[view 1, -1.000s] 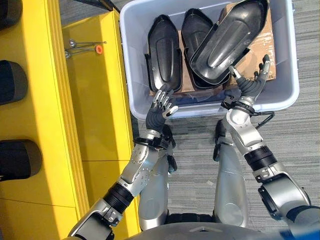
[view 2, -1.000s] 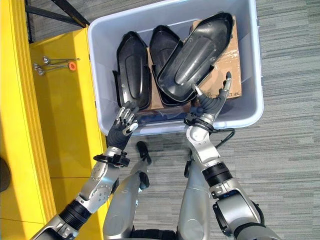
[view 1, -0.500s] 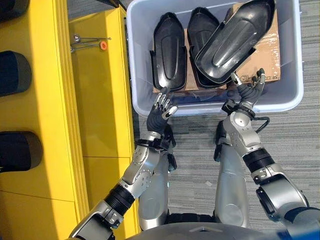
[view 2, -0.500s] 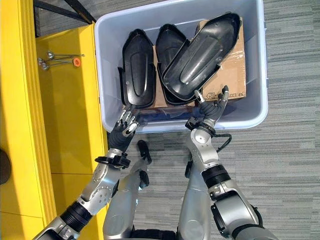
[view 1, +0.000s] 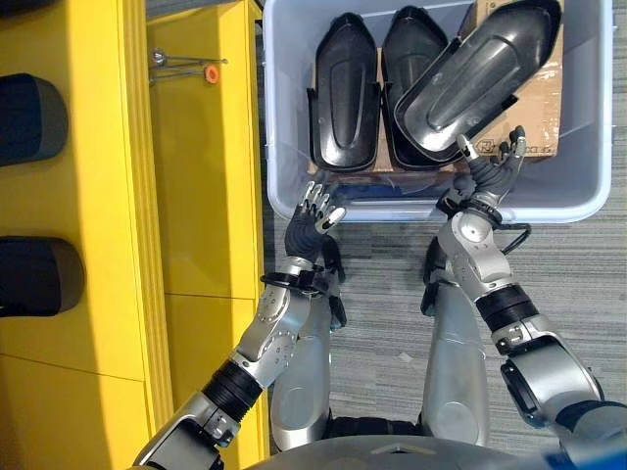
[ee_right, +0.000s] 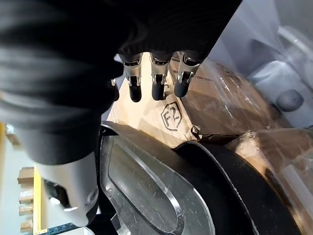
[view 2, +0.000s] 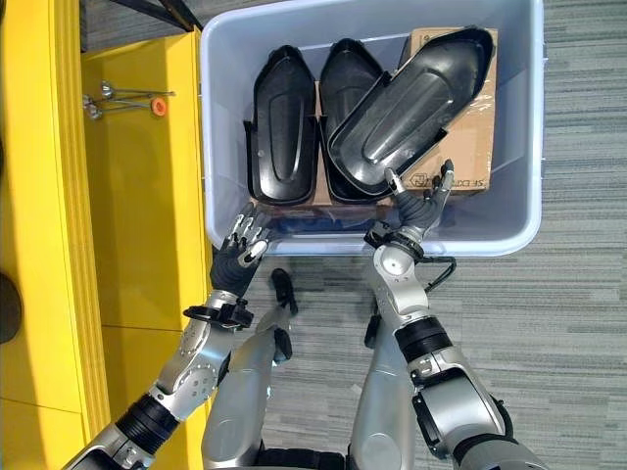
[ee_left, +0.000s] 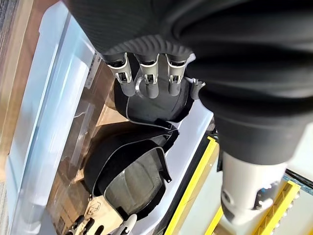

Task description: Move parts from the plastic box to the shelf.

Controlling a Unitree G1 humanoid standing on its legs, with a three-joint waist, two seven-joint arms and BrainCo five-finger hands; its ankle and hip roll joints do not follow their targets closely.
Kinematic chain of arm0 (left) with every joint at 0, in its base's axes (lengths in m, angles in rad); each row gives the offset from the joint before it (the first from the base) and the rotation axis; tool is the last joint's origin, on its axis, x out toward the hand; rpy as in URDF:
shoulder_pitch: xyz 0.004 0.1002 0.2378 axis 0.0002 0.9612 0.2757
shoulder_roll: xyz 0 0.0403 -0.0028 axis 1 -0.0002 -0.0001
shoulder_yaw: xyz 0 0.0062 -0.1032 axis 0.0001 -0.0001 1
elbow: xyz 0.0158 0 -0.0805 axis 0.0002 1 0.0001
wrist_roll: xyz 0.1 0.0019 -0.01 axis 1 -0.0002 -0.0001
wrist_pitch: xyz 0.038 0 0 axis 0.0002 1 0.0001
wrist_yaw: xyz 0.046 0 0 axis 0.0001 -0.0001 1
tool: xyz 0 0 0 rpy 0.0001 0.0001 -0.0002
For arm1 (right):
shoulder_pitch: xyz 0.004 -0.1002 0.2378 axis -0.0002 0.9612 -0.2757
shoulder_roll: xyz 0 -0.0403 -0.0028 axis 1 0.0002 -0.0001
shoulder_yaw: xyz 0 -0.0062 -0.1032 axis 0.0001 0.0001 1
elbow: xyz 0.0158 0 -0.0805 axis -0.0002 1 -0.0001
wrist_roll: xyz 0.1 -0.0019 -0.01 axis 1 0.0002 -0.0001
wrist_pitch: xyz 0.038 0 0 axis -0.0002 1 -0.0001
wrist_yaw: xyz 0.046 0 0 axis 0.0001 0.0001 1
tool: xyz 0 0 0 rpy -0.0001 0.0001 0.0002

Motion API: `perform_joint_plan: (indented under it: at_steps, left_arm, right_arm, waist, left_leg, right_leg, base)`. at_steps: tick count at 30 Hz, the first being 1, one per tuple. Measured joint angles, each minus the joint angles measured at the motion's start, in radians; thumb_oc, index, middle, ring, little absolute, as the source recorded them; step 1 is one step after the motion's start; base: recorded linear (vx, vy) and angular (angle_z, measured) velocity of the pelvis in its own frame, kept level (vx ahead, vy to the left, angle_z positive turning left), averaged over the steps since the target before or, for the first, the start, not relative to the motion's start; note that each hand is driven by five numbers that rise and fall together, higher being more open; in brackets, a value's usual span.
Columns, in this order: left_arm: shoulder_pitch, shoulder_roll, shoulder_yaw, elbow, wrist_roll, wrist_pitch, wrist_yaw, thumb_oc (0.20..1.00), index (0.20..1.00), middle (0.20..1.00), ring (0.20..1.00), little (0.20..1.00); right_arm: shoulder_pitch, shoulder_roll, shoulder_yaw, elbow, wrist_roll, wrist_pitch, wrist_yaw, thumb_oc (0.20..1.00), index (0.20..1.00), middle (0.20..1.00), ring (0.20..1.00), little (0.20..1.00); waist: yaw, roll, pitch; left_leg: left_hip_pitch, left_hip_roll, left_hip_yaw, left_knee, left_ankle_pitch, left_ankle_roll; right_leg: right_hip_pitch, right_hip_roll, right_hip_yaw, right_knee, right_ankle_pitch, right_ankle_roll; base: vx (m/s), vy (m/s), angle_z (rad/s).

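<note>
— Grey striped carpet (view 1: 588, 294) underfoot, yellow shelf (view 1: 201, 186) along the left side. And the hands?

— Right hand (view 2: 419, 204) raised at the near wall of the plastic box (view 2: 524, 127), fingers spread and fairly straight, thumb apart, grasping nothing. Fingertips (ee_right: 156, 90) just beside the near end of the tilted black part (view 2: 411, 113), over the cardboard (view 2: 470, 137); cannot tell whether touching.

— Left one?

— Left hand (view 1: 312, 213) over the rim at the box's near left corner, fingers loosely bent, thumb out, nothing in it. Apart from the parts.

— Where exactly are the parts?

— All lying inside the box. Left part (view 1: 343, 93) and middle part (view 1: 411, 59) side by side, lengthwise away from the robot, hollow side up. Tilted part laid crosswise over the middle one, far end pointing to the box's far right corner, resting partly on the cardboard box at the right.

— Beyond the box?

— Thin metal rods with an orange cap (view 1: 211, 73) on the yellow surface, just left of the box's far corner. Further left, rounded black shapes (view 1: 34, 117) on the shelf; can't tell whether more of the same parts.
</note>
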Motion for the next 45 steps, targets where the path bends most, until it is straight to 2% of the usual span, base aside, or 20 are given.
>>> perform_joint_plan:
  at_steps: [2, 9, 13, 17, 25, 31, 37, 41, 45]
  left_arm:
    - [0.002, 0.001, 0.001, 0.0, -0.001, 0.002, -0.001, 1.0, 1.0, 1.0, 1.0, 1.0]
    - [-0.003, 0.009, 0.002, -0.002, -0.002, 0.008, -0.001, 1.0, 1.0, 1.0, 1.0, 1.0]
    - [-0.022, 0.009, -0.002, -0.002, -0.002, 0.036, 0.0, 1.0, 1.0, 1.0, 1.0, 1.0]
    - [-0.037, 0.015, -0.002, -0.003, -0.003, 0.04, 0.002, 1.0, 1.0, 1.0, 1.0, 1.0]
    - [-0.053, 0.052, -0.012, -0.034, -0.009, 0.049, 0.028, 1.0, 1.0, 1.0, 1.0, 1.0]
    - [-0.061, 0.053, -0.013, -0.046, -0.019, 0.064, 0.043, 1.0, 1.0, 1.0, 1.0, 1.0]
    - [-0.079, 0.055, -0.025, -0.054, -0.02, 0.064, 0.044, 1.0, 1.0, 1.0, 1.0, 1.0]
    - [-0.078, 0.068, -0.025, -0.057, -0.022, 0.063, 0.046, 1.0, 1.0, 1.0, 1.0, 1.0]
    - [-0.076, 0.085, -0.024, -0.076, -0.023, 0.059, 0.06, 1.0, 1.0, 1.0, 1.0, 1.0]
  right_arm:
    - [-0.014, -0.008, -0.004, 0.026, -0.013, 0.035, -0.009, 1.0, 1.0, 1.0, 1.0, 1.0]
    - [-0.114, -0.013, -0.035, 0.145, 0.021, 0.083, -0.036, 1.0, 1.0, 1.0, 1.0, 1.0]
    - [-0.178, -0.048, -0.042, 0.222, 0.011, 0.165, -0.072, 1.0, 1.0, 1.0, 1.0, 1.0]
    - [-0.256, -0.087, -0.041, 0.339, 0.034, 0.211, -0.101, 1.0, 1.0, 1.0, 1.0, 1.0]
    - [-0.392, -0.149, -0.074, 0.497, 0.147, 0.219, -0.112, 1.0, 1.0, 1.0, 1.0, 1.0]
    - [-0.446, -0.172, -0.073, 0.538, 0.163, 0.271, -0.153, 1.0, 1.0, 1.0, 1.0, 1.0]
    - [-0.486, -0.23, -0.035, 0.595, 0.217, 0.284, -0.216, 1.0, 1.0, 1.0, 1.0, 1.0]
    - [-0.502, -0.24, -0.02, 0.643, 0.218, 0.331, -0.221, 1.0, 1.0, 1.0, 1.0, 1.0]
    - [-0.507, -0.246, 0.022, 0.674, 0.217, 0.385, -0.223, 1.0, 1.0, 1.0, 1.0, 1.0]
  waist:
    - [0.008, 0.0, 0.0]
    - [0.008, 0.0, 0.0]
    - [0.028, 0.0, 0.0]
    - [0.043, -0.001, 0.0]
    - [0.062, -0.002, 0.001]
    - [0.063, -0.002, 0.001]
    - [0.084, -0.006, 0.0]
    - [0.091, -0.011, 0.0]
    - [0.092, -0.034, -0.01]
  left_leg:
    - [-0.002, -0.002, -0.002, 0.006, -0.001, 0.001]
    - [-0.024, 0.001, -0.014, 0.049, -0.015, -0.001]
    - [-0.052, 0.0, -0.037, 0.082, -0.028, 0.007]
    - [-0.078, -0.008, -0.057, 0.107, -0.033, 0.012]
    - [-0.125, -0.019, -0.064, 0.152, -0.05, 0.028]
    - [-0.175, -0.026, -0.082, 0.197, -0.068, 0.041]
    - [-0.238, -0.036, -0.086, 0.237, -0.086, 0.057]
    - [-0.257, -0.041, -0.088, 0.263, -0.099, 0.064]
    - [-0.297, -0.045, -0.089, 0.294, -0.112, 0.066]
  right_leg:
    - [0.001, -0.003, -0.001, 0.004, -0.001, -0.002]
    - [0.006, -0.005, -0.006, 0.005, -0.004, 0.001]
    - [0.004, -0.004, -0.013, 0.005, -0.004, 0.001]
    - [0.004, -0.004, -0.009, 0.002, -0.003, 0.002]
    - [-0.012, -0.008, 0.006, -0.006, 0.0, 0.007]
    - [-0.032, -0.01, 0.008, -0.008, 0.0, 0.007]
    - [-0.07, -0.015, 0.017, -0.011, 0.0, 0.007]
    - [-0.075, -0.019, 0.02, -0.005, 0.0, 0.007]
    - [-0.109, -0.024, 0.031, 0.017, 0.0, 0.008]
  base:
    - [0.01, 0.031, 0.06]
    - [0.01, 0.012, 0.05]
    - [0.01, 0.009, 0.12]
    - [0.02, 0.021, 0.15]
    - [0.02, 0.039, 0.04]
    - [0.01, 0.039, 0.06]
    - [0.01, 0.035, 0.04]
    - [0.01, 0.026, 0.07]
    - [0.0, 0.003, 0.03]
